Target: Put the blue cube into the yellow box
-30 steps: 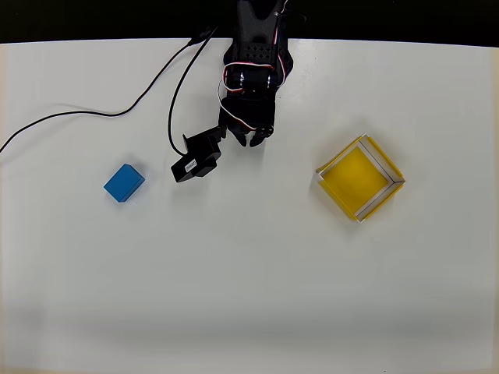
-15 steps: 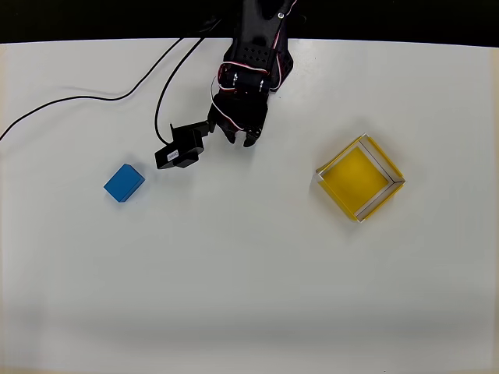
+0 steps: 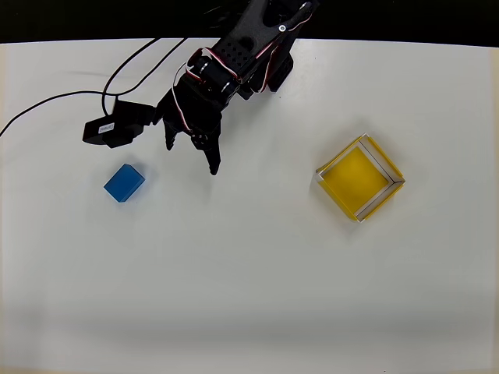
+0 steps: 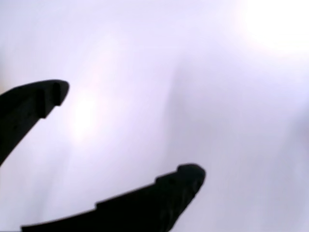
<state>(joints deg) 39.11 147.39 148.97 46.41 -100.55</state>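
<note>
White table [image 3: 249,296], overhead view. Black arm [image 3: 242,54] reaches in from the top edge, angled toward the left. Yellow box [image 3: 359,178] sits right of centre, turned diamond-wise, well apart from the arm. Gripper [image 3: 191,152] fingers spread apart, holding nothing, also seen in the wrist view [image 4: 130,135]. Blue cube [image 3: 124,183] rests on the table at left, near the gripper, not touching.

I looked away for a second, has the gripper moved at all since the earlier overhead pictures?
Yes. In the overhead view the gripper has swung left, away from the yellow box and nearer the blue cube, which lies where it was.
</note>
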